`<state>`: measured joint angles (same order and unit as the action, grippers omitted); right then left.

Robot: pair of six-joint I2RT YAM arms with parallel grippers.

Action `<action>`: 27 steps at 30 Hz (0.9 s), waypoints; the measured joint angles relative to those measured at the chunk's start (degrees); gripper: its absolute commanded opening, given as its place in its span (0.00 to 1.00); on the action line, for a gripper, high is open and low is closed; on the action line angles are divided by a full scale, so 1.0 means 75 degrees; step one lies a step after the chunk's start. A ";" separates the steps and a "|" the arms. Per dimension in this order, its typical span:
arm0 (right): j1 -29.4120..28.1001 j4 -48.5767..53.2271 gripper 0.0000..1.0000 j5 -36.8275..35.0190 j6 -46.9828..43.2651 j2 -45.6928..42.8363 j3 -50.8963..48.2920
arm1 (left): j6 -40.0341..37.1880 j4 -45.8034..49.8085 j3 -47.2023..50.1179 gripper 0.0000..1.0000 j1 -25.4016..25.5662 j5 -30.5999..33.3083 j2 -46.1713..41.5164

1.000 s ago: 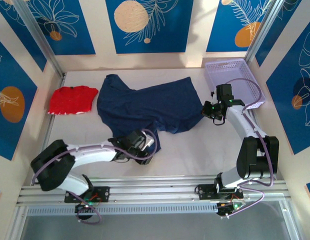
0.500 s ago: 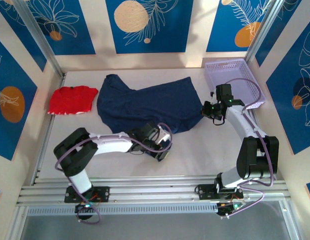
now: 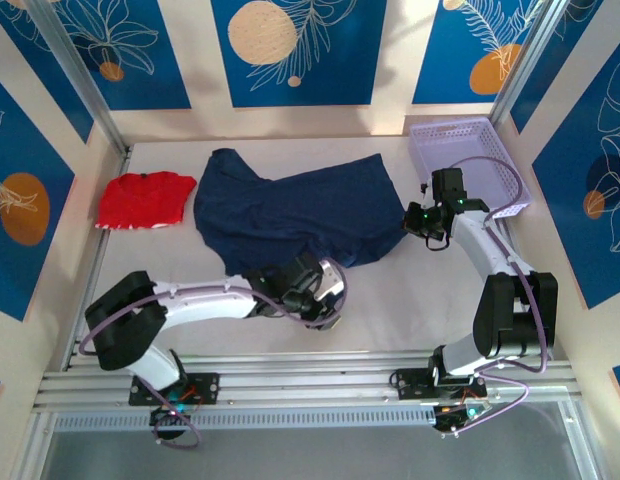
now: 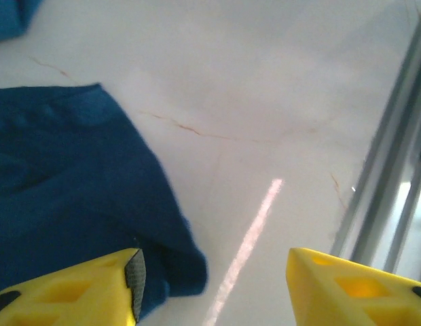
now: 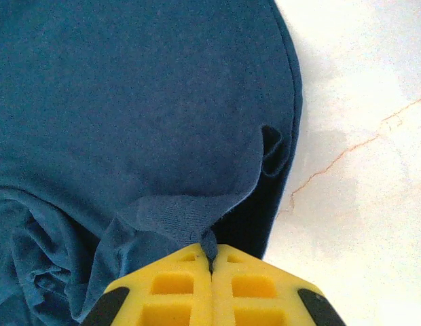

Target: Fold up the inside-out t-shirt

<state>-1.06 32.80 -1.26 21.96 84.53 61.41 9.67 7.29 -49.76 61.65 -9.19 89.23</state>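
My left claw (image 4: 214,272), jaws apart, has swung to the six-o'clock hem of the large dark navy cloth t-shirt (image 3: 290,215), whose three-o'clock edge my right claw (image 5: 212,261) stays clamped on, probably readying a stretch.

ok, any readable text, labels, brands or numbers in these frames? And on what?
None readable.
The navy t-shirt, the red garment and the lilac basket carry no visible print or tag.
The wall panels show only leaf and circle artwork, no lettering.
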 measured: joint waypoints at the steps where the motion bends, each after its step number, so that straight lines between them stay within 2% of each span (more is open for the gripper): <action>1: 0.0000 0.0000 0.00 0.0000 0.0000 0.0000 0.0000 | -0.0029 0.0038 0.0023 0.49 0.0105 0.0050 -0.0006; 5: 0.0000 0.0000 0.00 0.0003 -0.0020 0.0000 -0.0003 | -0.0149 0.0195 0.0085 0.48 0.0350 0.0245 0.0108; 18: 0.0000 0.0017 0.00 0.0023 -0.0079 0.0000 -0.0003 | -0.0361 0.0379 -0.0256 0.47 0.0405 0.1294 0.1145; 24: -0.0003 0.0029 0.00 0.0029 -0.0079 0.0003 -0.0003 | -0.0560 0.0493 -0.0434 0.32 0.0484 0.1751 0.1341; 27: -0.0003 0.0029 0.00 0.0029 -0.0082 0.0003 -0.0003 | -0.0656 0.0490 -0.0603 0.17 0.0525 0.1996 0.1515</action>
<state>-1.08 33.01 -1.04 21.34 84.55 61.39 4.75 10.96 -54.28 65.58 5.78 100.60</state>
